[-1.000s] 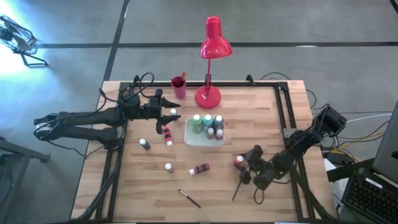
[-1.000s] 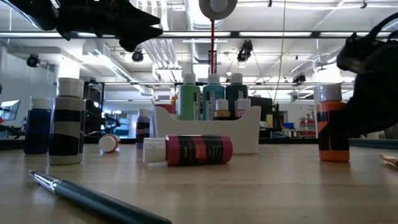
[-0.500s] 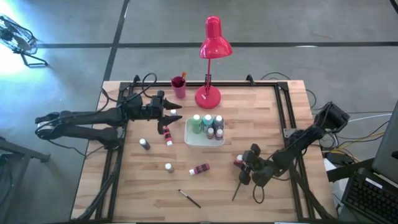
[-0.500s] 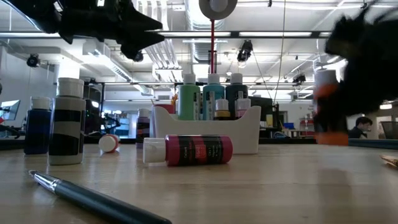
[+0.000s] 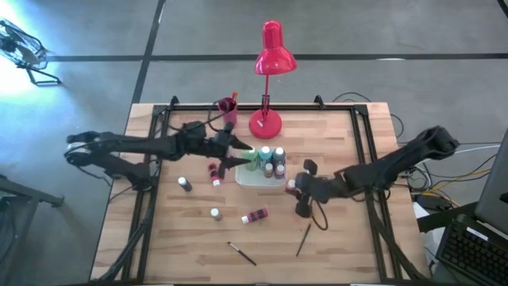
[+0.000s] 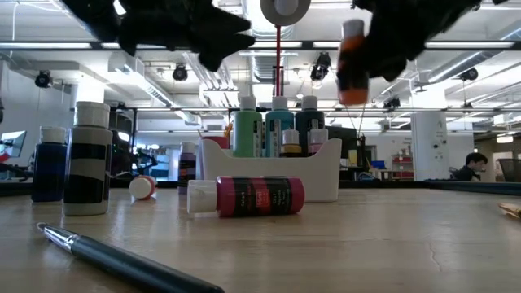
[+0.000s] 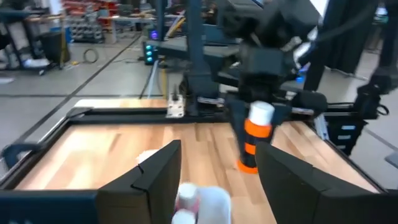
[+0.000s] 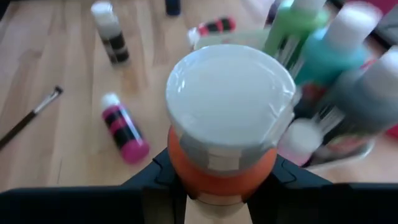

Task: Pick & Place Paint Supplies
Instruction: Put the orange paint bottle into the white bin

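Note:
My right gripper (image 5: 297, 187) is shut on an orange paint bottle (image 6: 352, 63) with a white cap, held in the air just right of the white tray (image 5: 255, 181). The tray holds several upright bottles (image 5: 264, 159). My left gripper (image 5: 240, 154) hovers open over the tray's left end, its fingers (image 7: 158, 174) wide apart with only bottle caps (image 7: 186, 198) below them. A red bottle (image 5: 255, 215) lies on its side on the table, and one more red one lies left of the tray. A dark bottle (image 5: 184, 183) and a small one (image 5: 215, 213) stand upright. Two brushes (image 5: 242, 253) (image 5: 303, 238) lie near the front. My right gripper pinches the orange bottle's body just under the cap (image 8: 217, 171) between its two fingers (image 8: 158, 171), one on each side. The fingers come from the table's right, slanting down. The bottle hangs nearly upright, cap up, clear of the table.
A red desk lamp (image 5: 268, 79) and a red cup (image 5: 228, 110) stand at the far edge behind the tray. A black frame (image 5: 367, 143) runs round the tabletop. Bare wood lies at the front left and front right.
My right gripper has taken hold of the orange bottle, lifted it off the table and carried it up and toward the tray. My left gripper has moved toward the table's right, from beside the tray to over its left end.

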Robot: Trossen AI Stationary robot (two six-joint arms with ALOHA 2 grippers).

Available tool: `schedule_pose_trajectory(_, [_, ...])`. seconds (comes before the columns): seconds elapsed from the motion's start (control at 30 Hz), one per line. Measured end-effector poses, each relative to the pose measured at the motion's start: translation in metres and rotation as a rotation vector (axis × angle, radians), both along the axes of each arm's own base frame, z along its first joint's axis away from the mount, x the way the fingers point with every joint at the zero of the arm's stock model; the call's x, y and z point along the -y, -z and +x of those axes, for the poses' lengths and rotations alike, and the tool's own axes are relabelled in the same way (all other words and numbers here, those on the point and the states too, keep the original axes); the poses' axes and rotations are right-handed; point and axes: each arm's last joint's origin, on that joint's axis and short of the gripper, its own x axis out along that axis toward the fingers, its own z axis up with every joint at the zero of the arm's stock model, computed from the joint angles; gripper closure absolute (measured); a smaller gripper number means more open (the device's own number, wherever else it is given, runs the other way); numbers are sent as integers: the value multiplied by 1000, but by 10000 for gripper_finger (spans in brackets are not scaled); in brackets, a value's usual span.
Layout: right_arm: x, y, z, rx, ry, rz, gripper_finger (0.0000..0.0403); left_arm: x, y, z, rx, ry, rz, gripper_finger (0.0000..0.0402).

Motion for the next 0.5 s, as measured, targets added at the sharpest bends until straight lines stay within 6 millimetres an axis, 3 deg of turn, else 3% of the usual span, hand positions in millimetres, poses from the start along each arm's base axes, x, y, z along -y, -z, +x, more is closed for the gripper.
schedule_pose_trajectory(0.23, [12,-21,7,47,7,-41,297,16,-1,42,22,85,49,202])
schedule_pose_trajectory(0.5, [13,-24,12,42,-15,-78,297,25,2,75,10,124,90,200])
